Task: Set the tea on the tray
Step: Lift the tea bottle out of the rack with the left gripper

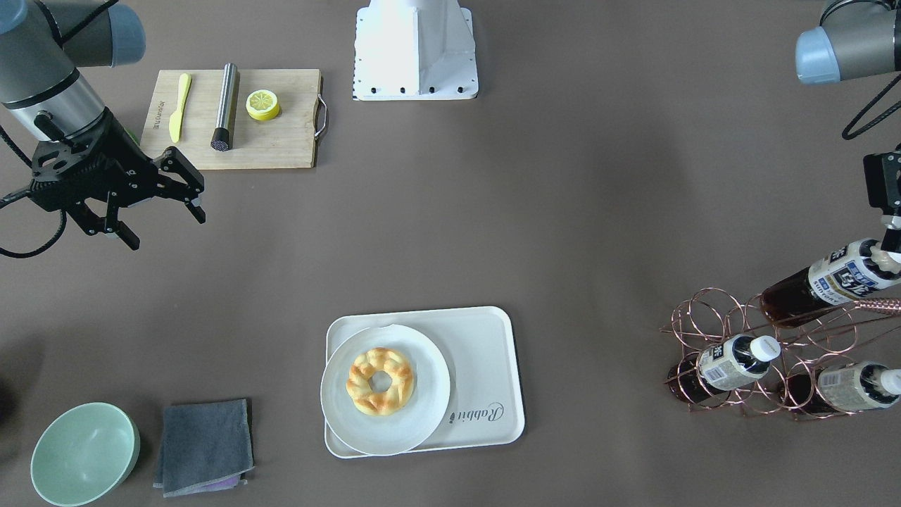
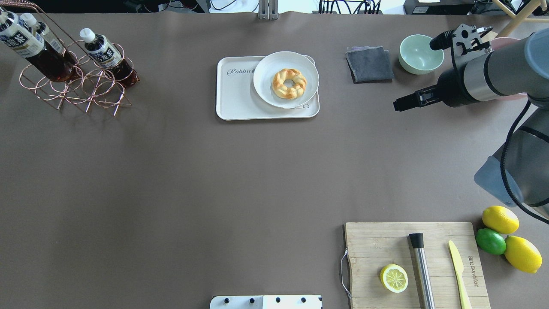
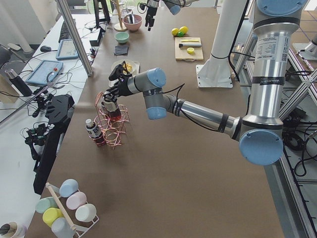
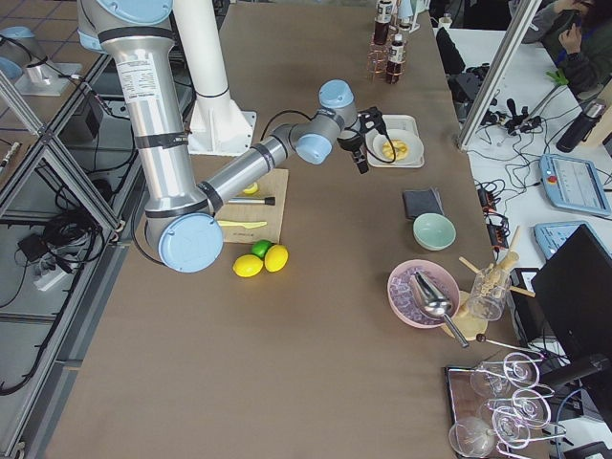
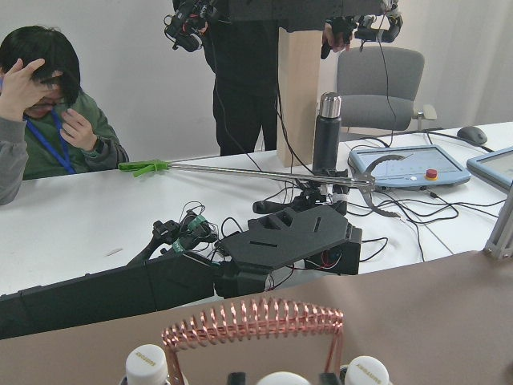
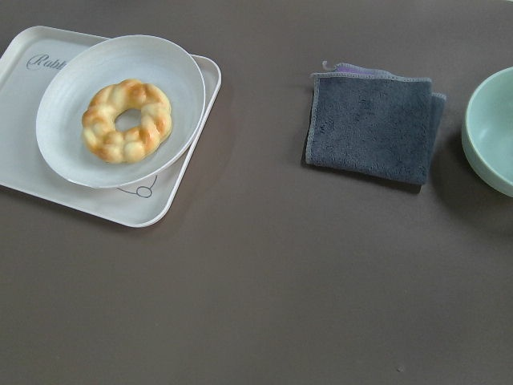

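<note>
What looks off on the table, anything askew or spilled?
Only one thing stands out. The white plate with the pastry sits off-centre on the tray, and its edge pokes past the tray's rim. That leaves bare tray only at the "Rabbit" end. I see nothing spilled or damaged.

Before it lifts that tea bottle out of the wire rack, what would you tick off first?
1. Left gripper is at the cap end of the top tea bottle: ok.
2. Its grip on the bottle is closed: ok.
3. Tray has bare room beside the plate: ok.
4. Right gripper is open and far from the rack: ok.
5. Bottle would slide free of the rack's rings: cannot tell.
</note>
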### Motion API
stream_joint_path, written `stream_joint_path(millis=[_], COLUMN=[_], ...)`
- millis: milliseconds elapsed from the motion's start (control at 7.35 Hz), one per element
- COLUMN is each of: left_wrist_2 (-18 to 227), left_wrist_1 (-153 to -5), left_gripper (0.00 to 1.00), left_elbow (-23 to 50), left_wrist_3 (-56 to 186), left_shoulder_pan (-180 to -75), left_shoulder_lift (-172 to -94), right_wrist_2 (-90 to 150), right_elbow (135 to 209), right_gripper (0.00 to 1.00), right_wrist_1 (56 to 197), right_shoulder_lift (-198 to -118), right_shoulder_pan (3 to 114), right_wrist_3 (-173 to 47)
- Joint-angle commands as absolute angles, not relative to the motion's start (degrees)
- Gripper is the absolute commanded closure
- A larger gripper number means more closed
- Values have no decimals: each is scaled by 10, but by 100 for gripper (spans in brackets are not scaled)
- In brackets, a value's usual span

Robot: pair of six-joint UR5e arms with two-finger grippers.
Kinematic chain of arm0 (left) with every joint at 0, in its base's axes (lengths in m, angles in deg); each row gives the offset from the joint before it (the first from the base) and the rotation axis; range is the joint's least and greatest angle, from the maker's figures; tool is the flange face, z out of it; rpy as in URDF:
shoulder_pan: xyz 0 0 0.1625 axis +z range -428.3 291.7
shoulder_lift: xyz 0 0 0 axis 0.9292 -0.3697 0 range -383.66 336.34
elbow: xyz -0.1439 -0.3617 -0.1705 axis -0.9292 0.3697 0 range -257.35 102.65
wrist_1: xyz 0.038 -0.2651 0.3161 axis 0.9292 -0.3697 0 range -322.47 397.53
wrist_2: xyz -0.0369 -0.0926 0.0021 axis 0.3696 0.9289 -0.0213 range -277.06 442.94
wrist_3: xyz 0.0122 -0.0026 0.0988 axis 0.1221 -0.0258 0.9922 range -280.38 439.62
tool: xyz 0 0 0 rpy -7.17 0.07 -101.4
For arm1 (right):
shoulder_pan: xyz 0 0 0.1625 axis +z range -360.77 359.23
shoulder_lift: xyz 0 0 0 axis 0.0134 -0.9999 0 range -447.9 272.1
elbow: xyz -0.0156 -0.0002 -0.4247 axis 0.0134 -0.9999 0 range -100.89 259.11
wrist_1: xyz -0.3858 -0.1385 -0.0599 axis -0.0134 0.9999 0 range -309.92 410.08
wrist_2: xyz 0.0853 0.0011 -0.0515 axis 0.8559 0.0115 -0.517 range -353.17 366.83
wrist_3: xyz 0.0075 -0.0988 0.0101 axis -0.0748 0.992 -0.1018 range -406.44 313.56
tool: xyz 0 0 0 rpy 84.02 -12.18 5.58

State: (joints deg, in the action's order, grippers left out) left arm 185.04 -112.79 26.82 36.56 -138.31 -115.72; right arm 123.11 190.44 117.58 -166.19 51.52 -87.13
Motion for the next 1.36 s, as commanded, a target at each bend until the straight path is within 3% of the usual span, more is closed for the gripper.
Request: stream_joint_path(millis=[0, 408, 817, 1089, 1225], left_wrist_2=[1961, 1876, 1799, 1680, 1579], left_wrist_1=[-1041, -1025, -914, -798, -705], left_gripper=[100, 100, 100, 100, 100], left_elbow=[341, 373, 419, 481, 489], left_wrist_3=[362, 303, 267, 238, 223], left_shoulder_pan=[-1460, -1394, -1300, -1184, -1090], left_shoulder_lift=[-1157, -1157, -1217, -1259, -1327], right_wrist_2=[1231, 1231, 1229, 1214, 1201], right_elbow=[1909, 1913, 1912, 1912, 1911], right_gripper=[0, 0, 0, 0, 0], right_wrist_1=[1176, 1176, 1177, 1177, 1177], right_shoulder_lift=[-1665, -1664, -1641, -1626, -1611], right_shoulder_pan=[515, 515, 504, 489, 475], right_wrist_3=[-872, -872, -873, -873, -881])
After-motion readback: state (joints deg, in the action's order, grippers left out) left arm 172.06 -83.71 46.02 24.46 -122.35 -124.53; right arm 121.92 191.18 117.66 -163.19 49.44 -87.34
